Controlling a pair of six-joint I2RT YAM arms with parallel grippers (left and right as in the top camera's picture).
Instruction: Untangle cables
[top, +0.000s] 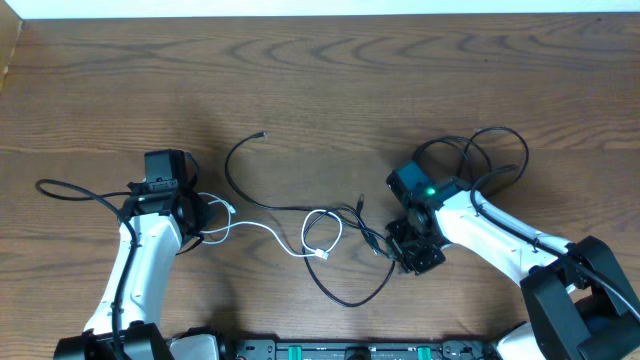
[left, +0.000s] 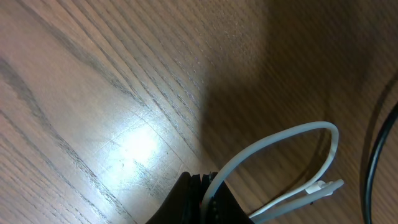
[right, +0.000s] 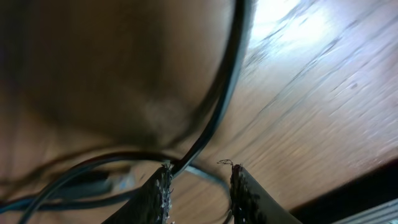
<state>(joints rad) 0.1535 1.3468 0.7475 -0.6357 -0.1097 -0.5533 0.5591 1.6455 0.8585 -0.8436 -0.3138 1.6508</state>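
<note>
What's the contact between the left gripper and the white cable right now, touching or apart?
Touching. The left wrist view shows the white cable looping out from inside the left gripper, pinched between its shut fingers.

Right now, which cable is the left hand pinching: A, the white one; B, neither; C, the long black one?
A: the white cable loops straight out of the shut left hand, while the black cable lies apart from it.

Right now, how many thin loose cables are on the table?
2. The white cable runs from the left fingers toward centre; the black cable loops across the middle toward the right fingers. None seem hidden.
</note>
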